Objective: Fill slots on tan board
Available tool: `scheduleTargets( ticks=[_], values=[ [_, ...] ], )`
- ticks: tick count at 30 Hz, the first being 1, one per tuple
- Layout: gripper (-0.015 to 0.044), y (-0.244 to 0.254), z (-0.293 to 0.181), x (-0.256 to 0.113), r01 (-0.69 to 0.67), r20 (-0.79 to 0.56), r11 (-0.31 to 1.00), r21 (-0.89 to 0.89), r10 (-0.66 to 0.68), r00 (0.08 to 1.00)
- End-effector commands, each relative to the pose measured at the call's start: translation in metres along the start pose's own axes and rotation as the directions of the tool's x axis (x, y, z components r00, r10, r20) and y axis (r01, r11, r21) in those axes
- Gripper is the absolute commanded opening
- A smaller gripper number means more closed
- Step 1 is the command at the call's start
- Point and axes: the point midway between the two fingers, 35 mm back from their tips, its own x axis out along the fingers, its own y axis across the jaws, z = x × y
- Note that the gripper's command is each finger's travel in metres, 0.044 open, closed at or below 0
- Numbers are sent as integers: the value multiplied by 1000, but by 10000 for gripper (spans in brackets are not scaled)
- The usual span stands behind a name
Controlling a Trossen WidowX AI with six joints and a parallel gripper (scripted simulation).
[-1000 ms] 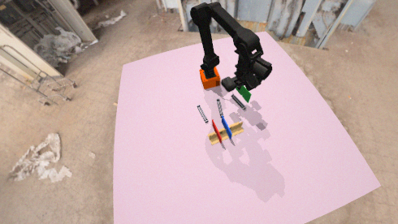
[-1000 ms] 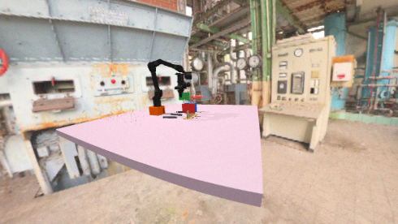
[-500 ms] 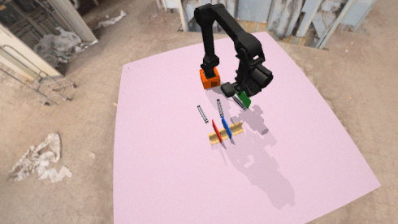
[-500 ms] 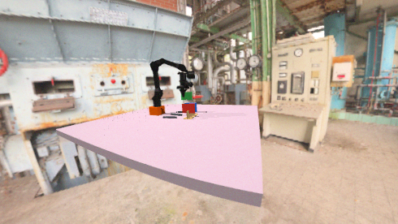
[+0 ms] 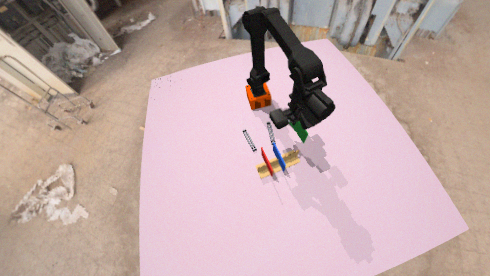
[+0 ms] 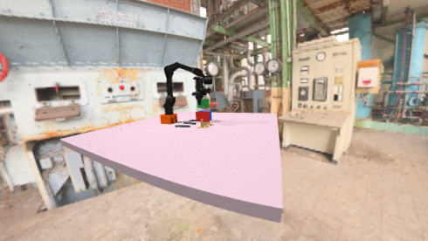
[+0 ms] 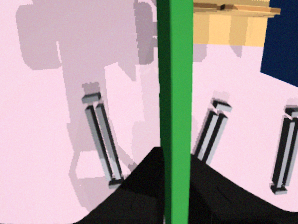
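My gripper (image 5: 299, 123) (image 6: 202, 97) (image 7: 166, 155) is closed around the green board (image 5: 300, 132) (image 6: 203, 103) (image 7: 178, 100), and I hold it in the air, nearer to the table's (image 5: 200, 210) (image 6: 183, 153) back edge, behind the orange base, than to its front corner.

blue board (image 7: 283, 47) cut off right

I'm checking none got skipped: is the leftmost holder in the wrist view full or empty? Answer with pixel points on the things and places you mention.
Empty: that holder (image 7: 115, 145) shows only its two bare rails, no board standing between them.
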Motion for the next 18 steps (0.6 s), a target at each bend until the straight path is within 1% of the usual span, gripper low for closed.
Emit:
scheduleTargets(
  ticks=[1,18],
  values=[
    [0,-6,9,-2,-2,13,1000,1,2,1000],
    [0,-37,37,1,-4,14,999,41,3,1000]
  ],
)
